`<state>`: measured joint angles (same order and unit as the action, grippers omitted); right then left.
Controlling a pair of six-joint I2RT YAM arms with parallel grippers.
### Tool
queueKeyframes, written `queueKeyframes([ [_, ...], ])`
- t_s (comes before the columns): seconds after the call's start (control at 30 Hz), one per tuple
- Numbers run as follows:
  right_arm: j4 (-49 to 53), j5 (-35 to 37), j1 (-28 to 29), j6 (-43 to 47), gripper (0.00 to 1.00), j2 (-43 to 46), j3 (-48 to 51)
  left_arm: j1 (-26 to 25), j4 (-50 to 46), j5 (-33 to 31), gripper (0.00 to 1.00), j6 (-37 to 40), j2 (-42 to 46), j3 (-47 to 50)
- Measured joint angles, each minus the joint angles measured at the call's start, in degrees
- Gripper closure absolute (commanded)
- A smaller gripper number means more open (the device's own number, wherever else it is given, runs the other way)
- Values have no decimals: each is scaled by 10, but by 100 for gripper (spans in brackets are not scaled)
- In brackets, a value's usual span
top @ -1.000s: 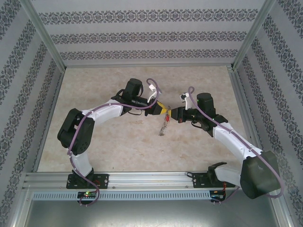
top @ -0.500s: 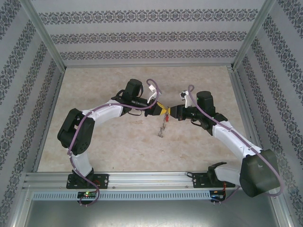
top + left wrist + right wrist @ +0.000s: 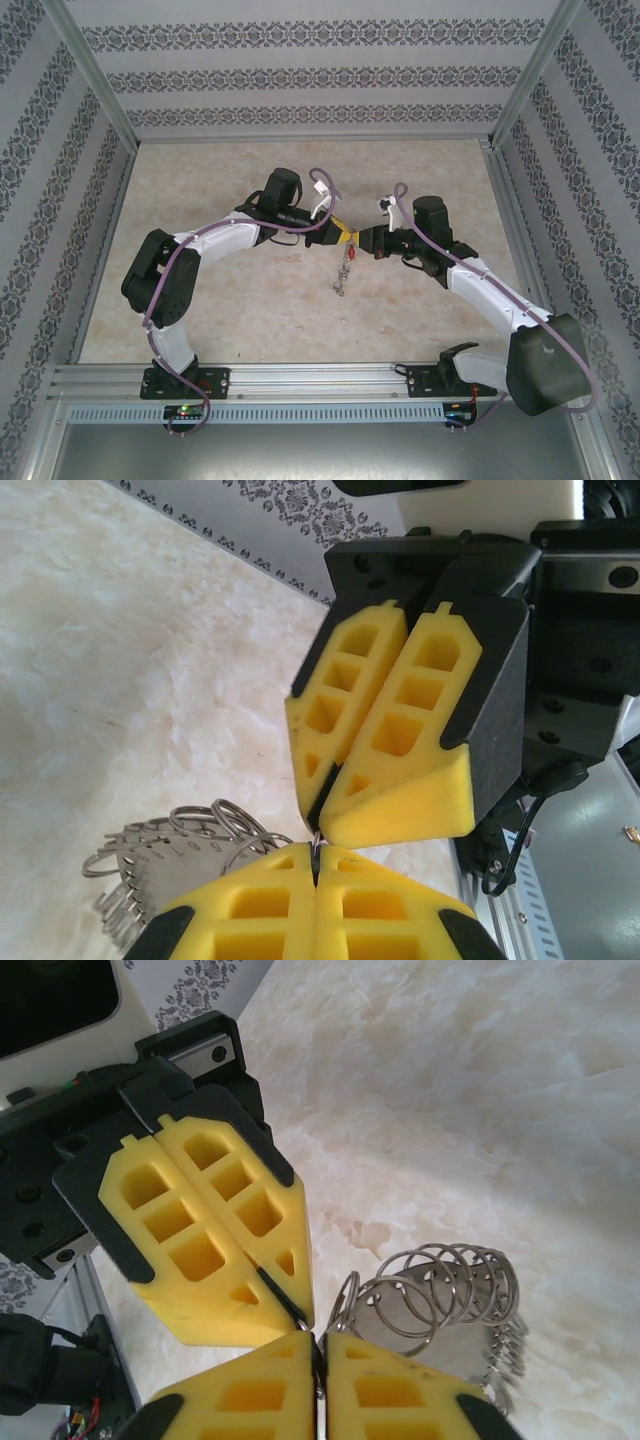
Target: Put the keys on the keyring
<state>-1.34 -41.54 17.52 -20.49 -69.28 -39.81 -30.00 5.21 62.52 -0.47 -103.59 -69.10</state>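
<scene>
- In the middle of the top view lies the marbled beige table [image 3: 230,300]; patterned walls [image 3: 300,75] stand at its upper, left and right sides.
- The left arm [image 3: 215,240] rises from the lower left and bends toward the centre; the right arm [image 3: 490,295] comes from the lower right and reaches to the centre too; the two meet tip to tip a little above the middle of the frame.
- The left gripper [image 3: 343,234] is clenched; in its own wrist view the yellow fingers [image 3: 250,910] at the bottom edge are pressed together, with a thin sliver of metal in the seam between them.
- The right gripper [image 3: 366,240] is clenched as well; in its wrist view the fingers [image 3: 400,1390] sit at the bottom edge and a wire of the ring runs into their seam; its tip is just beside the tip of the left one.
- The keyring [image 3: 346,270] hangs from the place where both tips meet and is pinched by both; whether its lower end touches the table I cannot tell.
- Its wire loops [image 3: 215,820] show at the lower left of the left wrist view and right of centre [image 3: 450,1280] in the right wrist view.
</scene>
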Motion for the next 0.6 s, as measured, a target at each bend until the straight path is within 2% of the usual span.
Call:
queueKeyframes([
  [0.17,1,0,0,0,100,1,2,0,0,0,98,0,0,0],
  [0.3,33,9,5,26,100,2,-12,0,-7,-7,68,4,1,0],
  [0.4,95,36,17,65,100,2,-51,0,-24,-18,58,10,9,-1],
  [0.6,208,112,57,163,100,-3,-156,13,-74,-26,55,37,35,-22],
])
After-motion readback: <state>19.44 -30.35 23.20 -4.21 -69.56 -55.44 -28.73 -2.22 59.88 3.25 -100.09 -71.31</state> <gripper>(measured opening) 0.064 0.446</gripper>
